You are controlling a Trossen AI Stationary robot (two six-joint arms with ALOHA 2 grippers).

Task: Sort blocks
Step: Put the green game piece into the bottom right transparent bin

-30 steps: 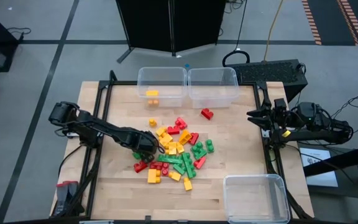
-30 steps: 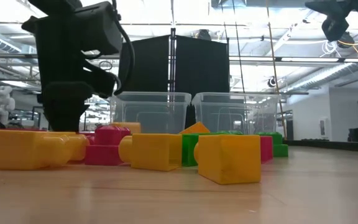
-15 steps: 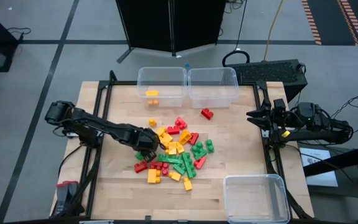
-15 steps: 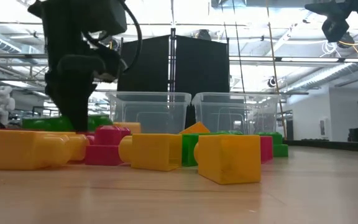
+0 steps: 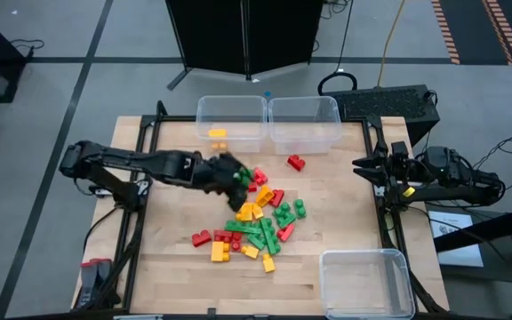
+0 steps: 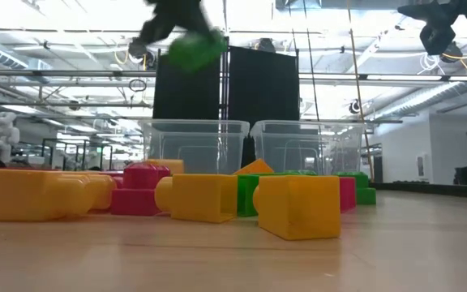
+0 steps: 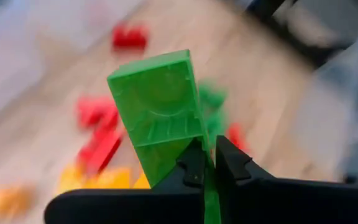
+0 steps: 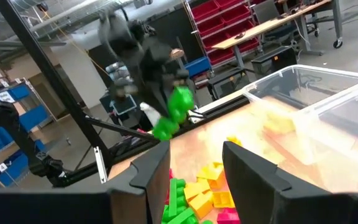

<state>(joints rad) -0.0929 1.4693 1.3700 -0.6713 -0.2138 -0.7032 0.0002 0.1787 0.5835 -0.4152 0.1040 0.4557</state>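
Note:
My left gripper [image 5: 236, 175] hangs high over the far side of the pile, shut on a green block [image 7: 160, 112], which also shows in the low view as the green block [image 6: 197, 49] well above the table. The other blocks [image 5: 254, 222], red, yellow and green, lie heaped mid-table. One red block [image 5: 296, 162] lies apart near the far bins. A yellow block [image 5: 218, 133] lies in the far left clear bin [image 5: 204, 107]. My right gripper [image 5: 367, 166] waits open at the table's right edge, nothing between its fingers [image 8: 151, 171]. My left gripper pinches a thin side wall [image 7: 208, 183] of the green block between its two fingertips [image 7: 194, 163]. The fingers slant downward, coming from the table's left. The block sticks out past the fingertips, tilted, hollow underside toward the wrist camera, lifted clear of the pile.
Two clear bins [image 5: 304, 123] stand side by side at the far edge. A third clear bin [image 5: 365, 283] sits at the near right corner. Bare wood shows left of and in front of the pile.
My left gripper has taken hold of a green block at the pile's left side. It has then risen fast, swinging toward the far and right edges and tipping from pointing down to slanting. The green block has been lifted clear of the pile.

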